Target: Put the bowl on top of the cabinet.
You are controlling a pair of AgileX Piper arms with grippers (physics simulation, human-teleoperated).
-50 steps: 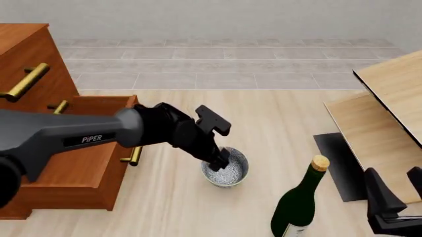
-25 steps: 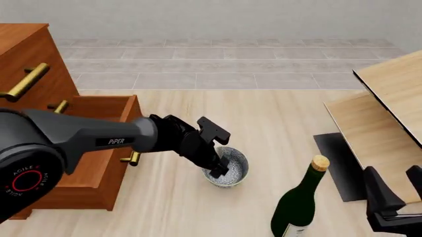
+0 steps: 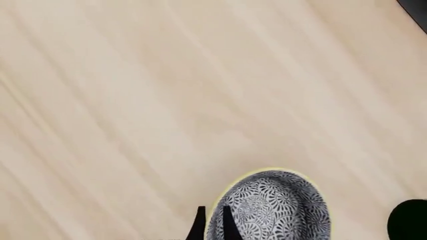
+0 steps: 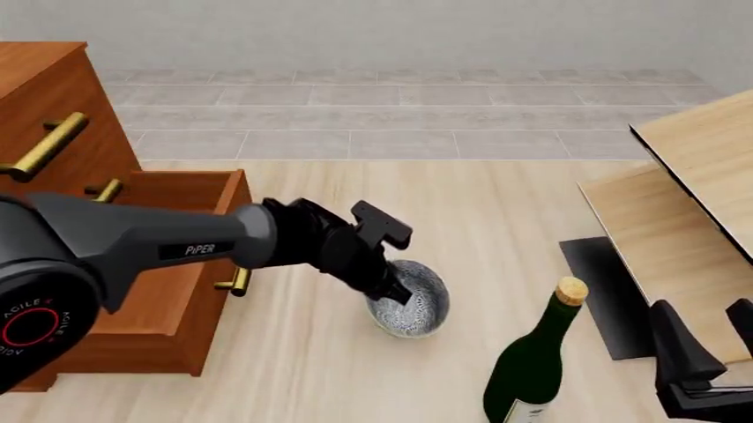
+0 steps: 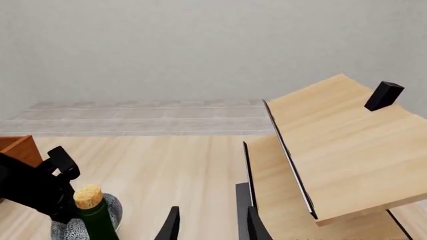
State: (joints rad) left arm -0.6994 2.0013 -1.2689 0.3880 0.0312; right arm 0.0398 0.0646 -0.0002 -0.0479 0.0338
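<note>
Pale wood-grain tabletop (image 4: 495, 211) runs back to a grey tiled floor and a blank wall. At the near left stands the large reddish-brown wooden cabinet (image 4: 70, 106) with brass bar handles, one drawer pulled open; its top sits far above the table, so the bowl faces a long lift. To the right, pale light-wood boards (image 4: 694, 176) lean as tilted panels.

The left arm reaches across from the cabinet side, and the left gripper (image 4: 389, 282) is clenched on the near rim of the small grey-white speckled bowl (image 4: 412, 300), one finger (image 3: 227, 225) inside the wall, one outside. That single rim pinch likely explains why the bowl hangs tipped, outer wall showing, just beside the dark green corked wine bottle (image 4: 535, 361).

The right gripper (image 5: 207, 225) idles released near the boards.
</note>
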